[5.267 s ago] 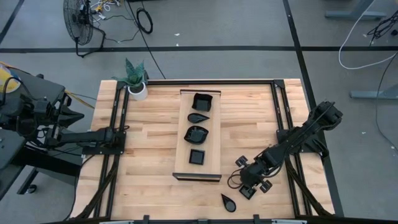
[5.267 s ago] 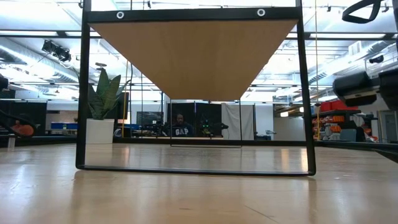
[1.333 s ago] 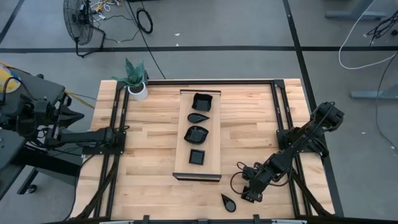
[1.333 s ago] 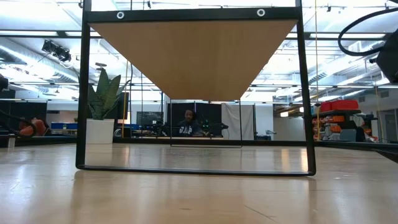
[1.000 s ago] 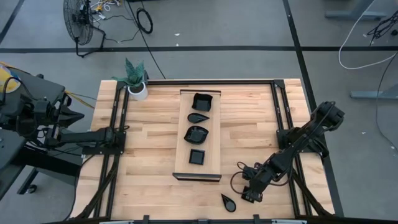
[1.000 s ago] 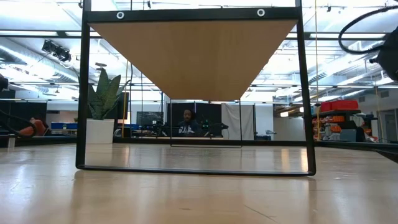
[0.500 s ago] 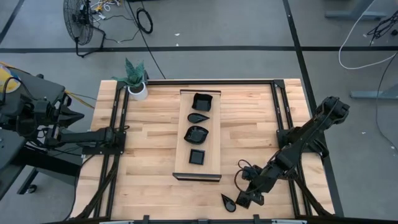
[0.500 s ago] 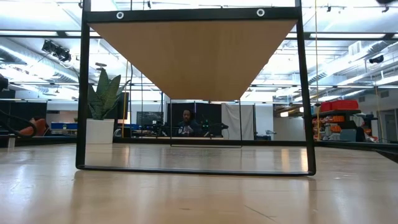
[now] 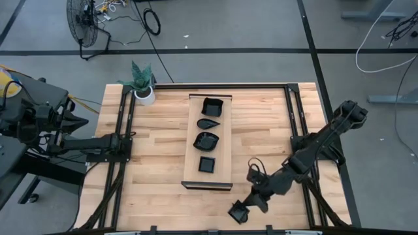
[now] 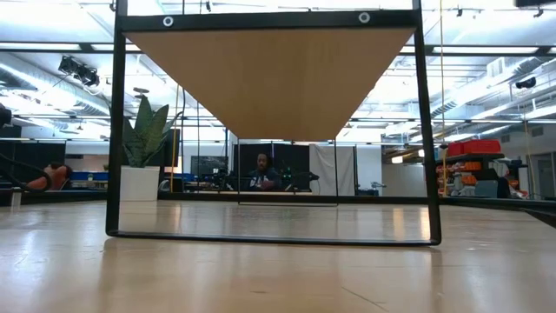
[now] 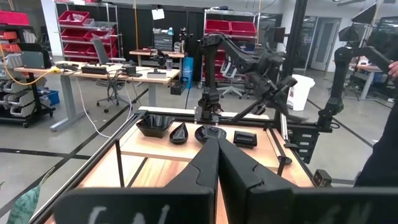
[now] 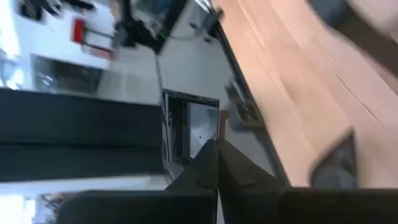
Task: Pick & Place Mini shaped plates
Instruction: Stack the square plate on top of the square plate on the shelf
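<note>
The long pale wooden board (image 9: 208, 141) lies along the middle of the table (image 9: 157, 170) and serves as the landmark. On it sit four glossy black mini plates in a row: a wavy-rimmed square bowl (image 9: 212, 106) at the far end, then a teardrop dish (image 9: 208, 123), a leaf-shaped dish (image 9: 206, 140) and a small square dish (image 9: 207, 164) nearest the front end. A fifth teardrop plate (image 9: 238, 211) lies off the board, beyond its front right corner near the table's front edge.

The right gripper (image 9: 244, 208) is well above that loose plate, its fingers closed on the rim of a small square black dish.

The left gripper (image 9: 129, 136), fingers pressed together, waits well to the left of the board, out past the table's left edge. A small white pot with a green plant (image 9: 143, 88) stands beyond the board's far left corner.
</note>
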Controlling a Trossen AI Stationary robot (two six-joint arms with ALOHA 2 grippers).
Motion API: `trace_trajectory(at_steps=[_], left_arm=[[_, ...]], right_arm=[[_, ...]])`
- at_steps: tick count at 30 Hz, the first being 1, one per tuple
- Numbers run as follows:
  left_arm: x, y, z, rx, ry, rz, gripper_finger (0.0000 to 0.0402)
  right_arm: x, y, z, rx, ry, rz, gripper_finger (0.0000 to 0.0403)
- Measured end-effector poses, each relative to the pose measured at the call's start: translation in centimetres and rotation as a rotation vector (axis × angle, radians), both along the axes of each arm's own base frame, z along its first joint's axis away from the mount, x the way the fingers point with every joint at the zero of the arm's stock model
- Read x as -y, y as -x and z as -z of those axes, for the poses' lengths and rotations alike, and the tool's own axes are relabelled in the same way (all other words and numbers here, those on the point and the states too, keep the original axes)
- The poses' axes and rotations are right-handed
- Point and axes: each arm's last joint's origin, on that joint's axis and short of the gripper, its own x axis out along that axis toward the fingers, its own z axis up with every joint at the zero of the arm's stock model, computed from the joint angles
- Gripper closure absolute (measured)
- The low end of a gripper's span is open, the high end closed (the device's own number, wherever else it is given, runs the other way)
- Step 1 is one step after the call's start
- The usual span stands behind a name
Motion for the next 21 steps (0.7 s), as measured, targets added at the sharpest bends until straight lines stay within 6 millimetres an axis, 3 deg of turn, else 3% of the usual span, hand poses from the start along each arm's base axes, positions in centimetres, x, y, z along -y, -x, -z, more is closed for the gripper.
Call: trace_trajectory(at_steps=[12,21], left_arm=[[0.0,0.0,0.0,0.0,0.0,0.0,0.0387],[0.0,0.0,0.0,0.0,0.001,0.0,0.0387]], right_arm=[[3.3,-3.8,-3.6,0.153,-0.163,0.173,0.0403],[6.6,-5.5,-3.8,0.135,-0.226,0.397,0.0403]])
